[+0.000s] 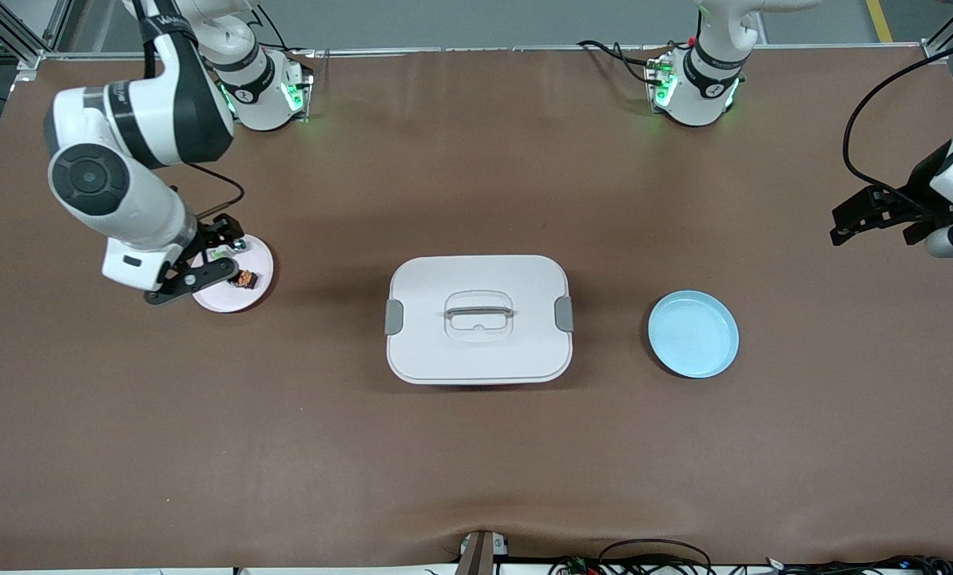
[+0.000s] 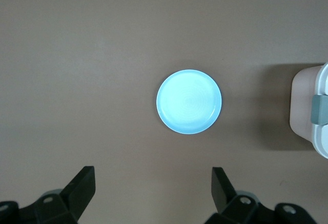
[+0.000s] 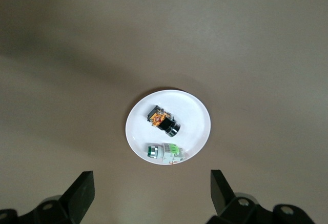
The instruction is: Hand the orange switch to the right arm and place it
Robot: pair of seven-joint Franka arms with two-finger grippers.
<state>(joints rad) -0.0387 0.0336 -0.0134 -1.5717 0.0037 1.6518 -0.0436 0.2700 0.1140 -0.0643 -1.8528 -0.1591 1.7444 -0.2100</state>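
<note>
Item one, at the right arm's end of the brown table (image 1: 476,479): the right arm (image 1: 117,192), white with black joint bands, carried its black two-finger right gripper (image 1: 204,267) over a small round white plate (image 1: 224,302); the fingers (image 3: 82,193) stood wide apart with nothing between them. On that plate lay the orange switch (image 1: 245,279), a tiny black block with an orange face, and beside it, toward the robots' bases, a small white, green and silver component (image 1: 222,252). The front view hid part of the plate under the gripper, whereas the right wrist view showed the whole plate (image 3: 195,116), the orange switch (image 3: 163,120) lying on its side and the component (image 3: 165,152) just beside it, the two apart. Item two, mid-table: a pale rectangular lidded container (image 1: 478,319) with a clear handle in its top and grey clips at both ends; the left wrist view caught only one end of it (image 2: 320,85). Item three, toward the left arm's end: an empty round light-blue plate (image 1: 692,333), seen whole in the left wrist view (image 2: 189,101). Item four: the left gripper (image 1: 871,220), black, waited above the bare table near the left arm's end, its fingers (image 2: 82,188) spread wide and holding nothing.
</note>
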